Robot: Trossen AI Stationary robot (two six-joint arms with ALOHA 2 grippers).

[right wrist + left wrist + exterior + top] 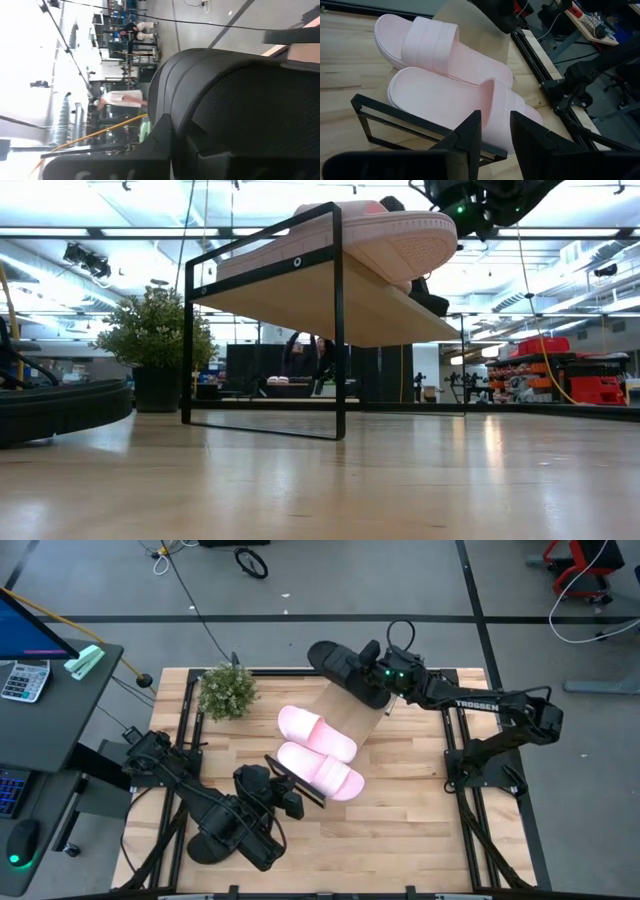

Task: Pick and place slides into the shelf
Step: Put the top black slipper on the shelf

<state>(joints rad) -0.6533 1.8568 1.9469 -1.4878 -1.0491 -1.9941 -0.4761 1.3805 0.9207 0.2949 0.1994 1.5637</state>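
plant (pixel 226 691) beside shelf (pixel 352 712), pink slides (pixel 318 751) aboard

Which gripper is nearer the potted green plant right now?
Left, narrowly. The right gripper, shut on a matte black slide sandal, sits across the table's far edge from the potted green plant; the left gripper waits nearer the front, by the pale pink slides.

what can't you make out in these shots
- Fourth slide: two pink slides and one black slide show; a second black one is partly hidden by the left arm in the high view.
- Right hand contact: in the high view its fingers are hidden by the wrist and the black slide; the right wrist view is filled by the slide's sole.
- Far end of the shelf: low view, blocked by the board itself.
- Left hand: empty, by the shelf frame.
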